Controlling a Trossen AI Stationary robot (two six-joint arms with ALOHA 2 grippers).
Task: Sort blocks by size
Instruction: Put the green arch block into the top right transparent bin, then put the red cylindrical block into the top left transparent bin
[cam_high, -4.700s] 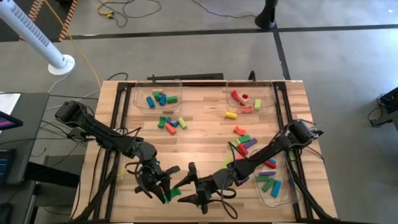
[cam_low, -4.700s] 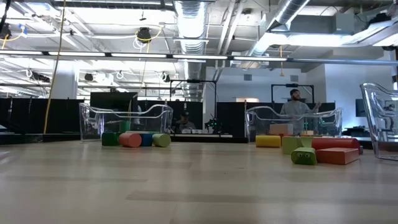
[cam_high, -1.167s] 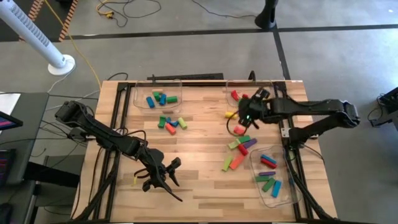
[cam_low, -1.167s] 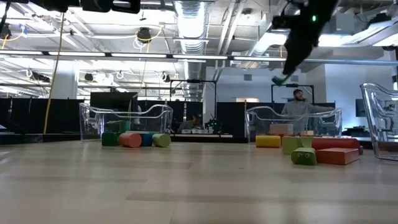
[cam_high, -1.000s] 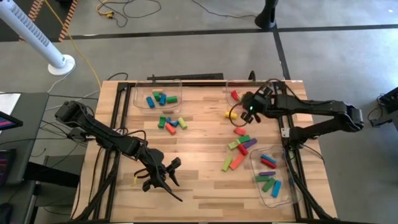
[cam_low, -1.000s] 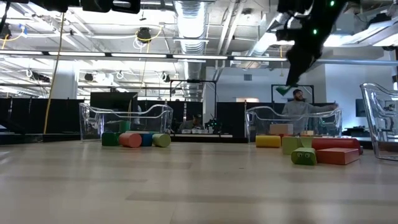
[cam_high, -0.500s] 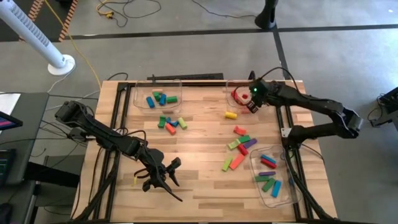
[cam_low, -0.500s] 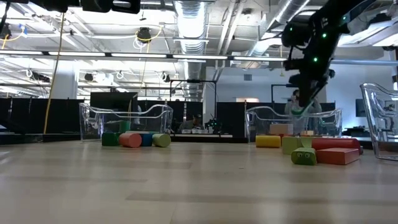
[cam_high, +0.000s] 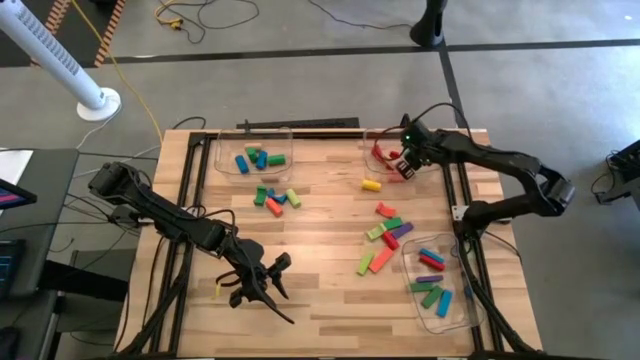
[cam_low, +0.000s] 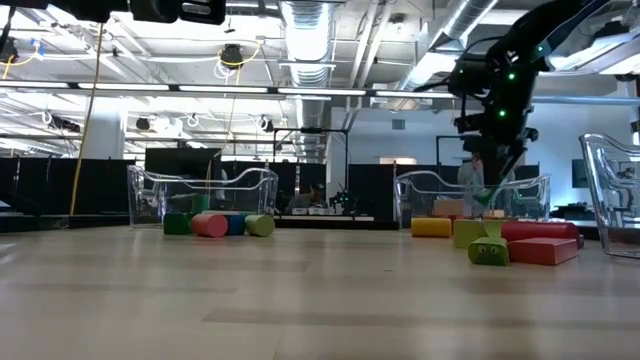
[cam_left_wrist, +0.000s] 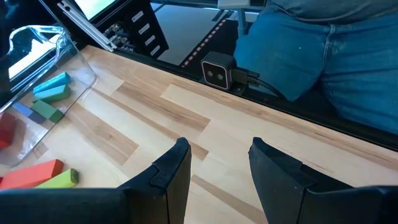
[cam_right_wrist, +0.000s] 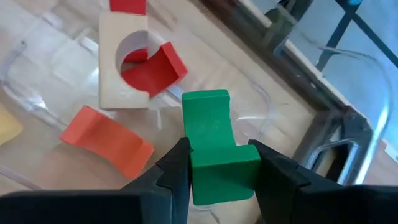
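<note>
Overhead, the right gripper (cam_right_wrist: 217, 163) clamps a green block (cam_right_wrist: 214, 142) above the far right tray (cam_high: 372, 140); the left gripper (cam_left_wrist: 216, 163) waits near, parted, empty.

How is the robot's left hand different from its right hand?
The right gripper is shut on a green block; the left gripper holds nothing. The right gripper hangs over the clear tray at the table's far side; the left gripper sits near the front edge. Both have two dark fingers.

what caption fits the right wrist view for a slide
Right hand shut on a green block, poised above a clear tray holding red, orange and tan pieces.
</note>
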